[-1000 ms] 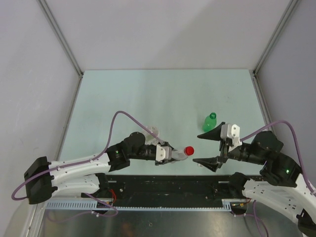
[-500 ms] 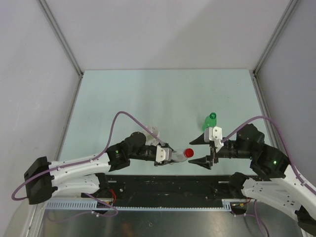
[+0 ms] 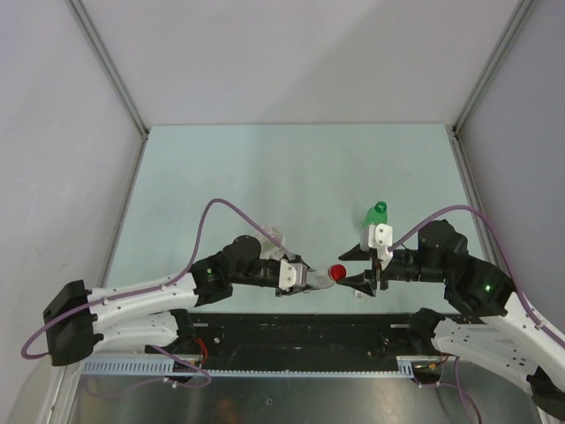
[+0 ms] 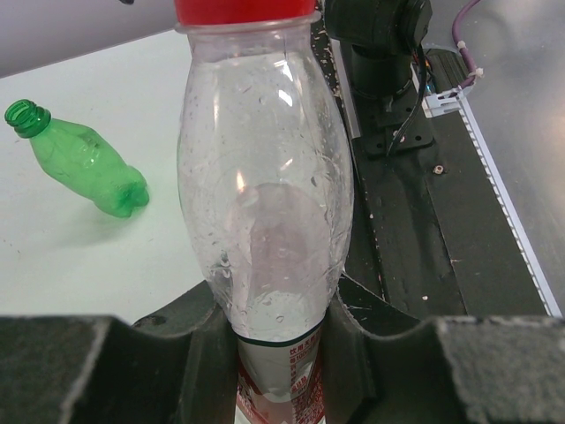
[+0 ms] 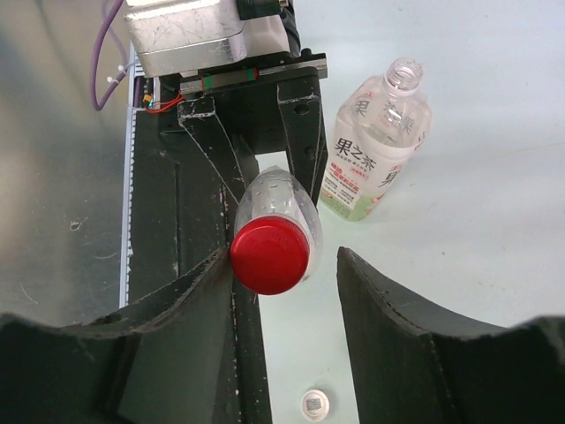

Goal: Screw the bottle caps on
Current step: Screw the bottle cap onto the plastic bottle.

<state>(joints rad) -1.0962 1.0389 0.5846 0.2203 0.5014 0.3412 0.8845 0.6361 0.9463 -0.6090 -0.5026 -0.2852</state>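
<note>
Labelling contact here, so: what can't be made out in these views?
- Thread under the red cap: the cap covers it in every view.
- Whether the right pincer touches it: right wrist view, gap too fine.
- Label of the small clear bottle: left wrist view, cut by bottom edge and left pincer.
- Print on the white cap: right wrist view, too small.

1. My overhead feed is evenly bright, with diffuse light from above; shadows on the table [image 3: 265, 168] are faint.
2. Left wrist: small highlights glint on the clear bottle [image 4: 265, 177].
3. Right wrist: red cap [image 5: 269, 256] sharp, bottom foreground slightly soft.
</note>
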